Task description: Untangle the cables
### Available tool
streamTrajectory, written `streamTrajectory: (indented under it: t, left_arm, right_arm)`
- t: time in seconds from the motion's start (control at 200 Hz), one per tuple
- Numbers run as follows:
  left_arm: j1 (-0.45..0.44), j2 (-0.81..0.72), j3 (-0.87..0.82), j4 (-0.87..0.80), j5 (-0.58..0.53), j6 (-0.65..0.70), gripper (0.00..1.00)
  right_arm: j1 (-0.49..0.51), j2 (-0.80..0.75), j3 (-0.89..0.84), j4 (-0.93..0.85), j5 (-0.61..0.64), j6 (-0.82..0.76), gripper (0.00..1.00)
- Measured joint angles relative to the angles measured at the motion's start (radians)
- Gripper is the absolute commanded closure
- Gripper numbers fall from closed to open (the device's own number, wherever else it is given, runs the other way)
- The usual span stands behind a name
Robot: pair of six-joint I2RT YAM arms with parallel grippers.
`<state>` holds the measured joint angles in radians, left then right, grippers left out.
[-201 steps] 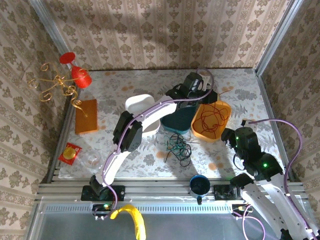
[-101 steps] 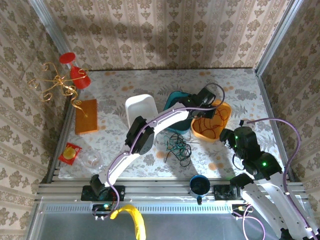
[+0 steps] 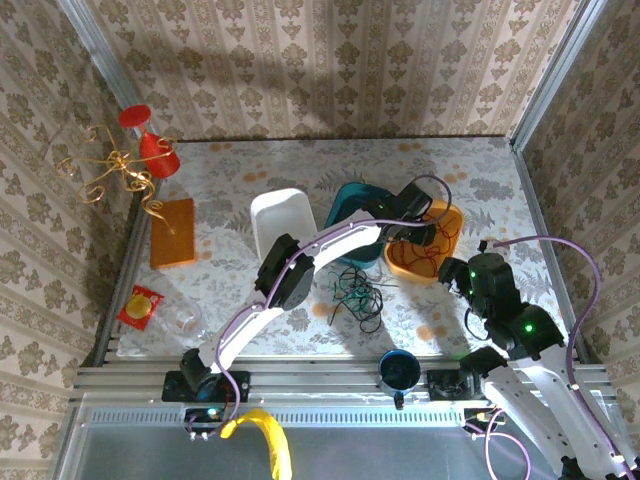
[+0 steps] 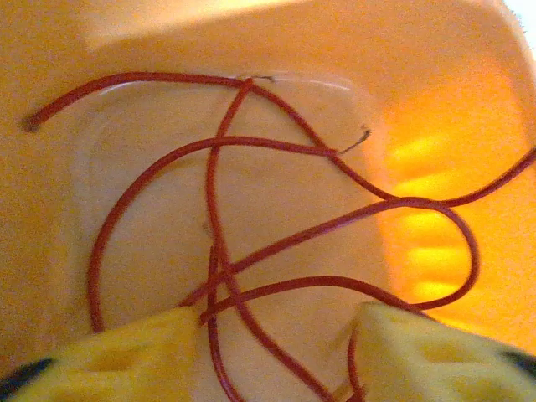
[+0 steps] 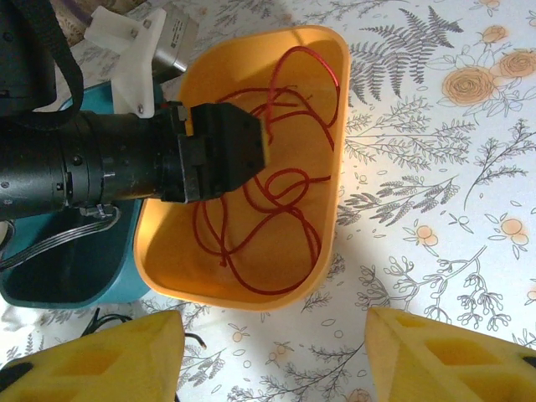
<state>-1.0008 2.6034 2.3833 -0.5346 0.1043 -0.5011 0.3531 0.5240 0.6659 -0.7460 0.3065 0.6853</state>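
The left pincer [image 4: 280, 356], jaws apart, points into the orange tub [image 4: 276, 33]. The red cable [image 4: 219, 270] lies coiled straight ahead, seemingly ungripped. The right pincer [image 5: 272, 352], also apart, sits farther off.

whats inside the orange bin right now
Red cable lies in loose, crossing loops on the floor of the orange bin. The left gripper hangs open over it, and in the right wrist view it covers part of those loops.
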Motion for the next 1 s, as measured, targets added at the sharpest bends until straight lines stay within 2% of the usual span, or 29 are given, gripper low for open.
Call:
streamTrajectory:
  t: [0.135,0.23,0.44,0.62,0.725,0.82,0.995]
  left_arm:
    - [-0.010,-0.055,-0.041,0.032,-0.026,0.046,0.18]
    - [-0.014,-0.182,-0.155,0.082,-0.087,0.085,0.10]
    - [0.003,-0.620,-0.583,0.297,-0.242,0.113,0.08]
    - [0.044,-0.924,-1.002,0.435,-0.301,0.084,0.08]
    - [0.039,-0.989,-1.209,0.450,-0.319,0.056,0.08]
    - [0.006,-0.995,-1.342,0.437,-0.327,0.037,0.08]
    - [-0.049,-0.998,-1.400,0.415,-0.328,0.042,0.07]
  right_arm:
    - [0.000,0.011,-0.002,0.000,-0.011,0.000,0.38]
    - [0.000,0.039,-0.002,0.004,-0.040,-0.008,0.38]
    - [0.028,0.119,-0.008,0.053,-0.172,-0.068,0.39]
    - [0.196,0.278,-0.024,0.128,-0.283,-0.142,0.39]
    - [0.295,0.414,-0.021,0.153,-0.317,-0.195,0.39]
    - [0.338,0.531,-0.013,0.168,-0.330,-0.228,0.40]
    - [0.366,0.680,0.011,0.190,-0.342,-0.263,0.43]
